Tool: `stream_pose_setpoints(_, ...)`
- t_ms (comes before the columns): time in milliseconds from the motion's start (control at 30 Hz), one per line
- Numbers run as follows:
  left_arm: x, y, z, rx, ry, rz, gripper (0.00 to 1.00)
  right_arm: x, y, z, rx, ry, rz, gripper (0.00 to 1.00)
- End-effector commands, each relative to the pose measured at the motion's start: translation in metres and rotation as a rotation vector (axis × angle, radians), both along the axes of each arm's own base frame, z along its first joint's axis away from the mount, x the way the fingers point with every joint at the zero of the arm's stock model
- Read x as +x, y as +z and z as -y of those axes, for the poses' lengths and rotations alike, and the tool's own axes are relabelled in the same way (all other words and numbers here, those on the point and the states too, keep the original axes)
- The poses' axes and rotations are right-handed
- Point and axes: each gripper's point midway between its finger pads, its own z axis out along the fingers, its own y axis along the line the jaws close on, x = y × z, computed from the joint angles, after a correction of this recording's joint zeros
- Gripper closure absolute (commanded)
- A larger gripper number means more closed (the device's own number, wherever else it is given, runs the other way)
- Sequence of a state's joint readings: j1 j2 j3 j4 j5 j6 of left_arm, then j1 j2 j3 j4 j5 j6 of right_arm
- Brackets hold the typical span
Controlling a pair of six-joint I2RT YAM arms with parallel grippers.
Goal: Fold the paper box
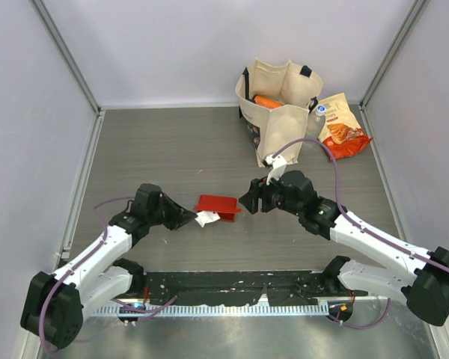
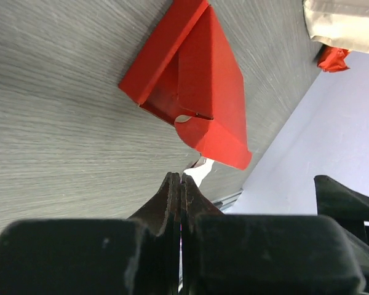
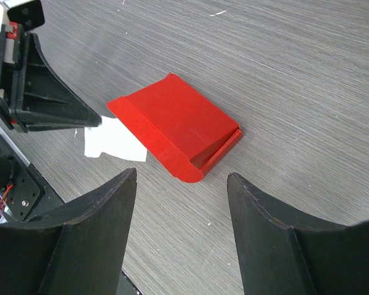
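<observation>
Paper box (image 1: 215, 206) mid-table between arms, mostly folded, walls up. One end flap open, tuck left. Left gripper (image 1: 191, 217) jaws together at white slip (image 3: 114, 140), possibly pinching it. Right gripper (image 3: 181, 177) jaws apart, empty, above box.

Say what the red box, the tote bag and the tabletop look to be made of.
The paper box looks like thin matte red card, with crisp creases and thin cut edges. The tote bag looks like beige cloth, perhaps canvas, since its sides slump softly. The table has a grey wood-grain top, likely laminate, with fine streaks and a faint sheen.
</observation>
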State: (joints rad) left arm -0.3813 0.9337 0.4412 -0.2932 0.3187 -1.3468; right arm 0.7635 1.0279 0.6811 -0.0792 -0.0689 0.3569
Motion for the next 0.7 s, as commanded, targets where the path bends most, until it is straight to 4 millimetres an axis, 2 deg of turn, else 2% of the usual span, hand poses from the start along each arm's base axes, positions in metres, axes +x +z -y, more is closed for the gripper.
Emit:
stream_pose_setpoints(0, 0.013, 0.000, 0.010, -0.026, 0.117, 0.038, 1.00, 0.004, 0.018, -0.001, 0.059, -0.019, 0.043, 0.34)
stream_pose_setpoints(33, 0.019, -0.001, 0.007, -0.020, 0.180, 0.052, 1.00, 0.003, 0.019, -0.002, 0.063, -0.016, 0.041, 0.34)
stream_pose_setpoints(67, 0.013, -0.001, 0.015, -0.024, 0.170, 0.053, 1.00, 0.004, 0.018, -0.002, 0.065, -0.018, 0.038, 0.34)
stream_pose_setpoints(200, 0.013, -0.008, 0.014, -0.009, 0.272, 0.074, 1.00, 0.002, 0.020, -0.003, 0.079, -0.012, 0.037, 0.34)
stream_pose_setpoints(233, 0.012, -0.006, 0.019, -0.033, 0.285, 0.075, 1.00, 0.002, 0.020, -0.003, 0.081, -0.011, 0.037, 0.34)
stream_pose_setpoints(400, 0.023, -0.002, 0.022, -0.033, 0.365, 0.141, 1.00, 0.000, 0.020, -0.002, 0.082, -0.012, 0.038, 0.34)
stream_pose_setpoints(667, 0.038, -0.015, 0.036, -0.067, 0.457, 0.112, 1.00, -0.001, 0.022, 0.002, 0.092, -0.026, 0.045, 0.34)
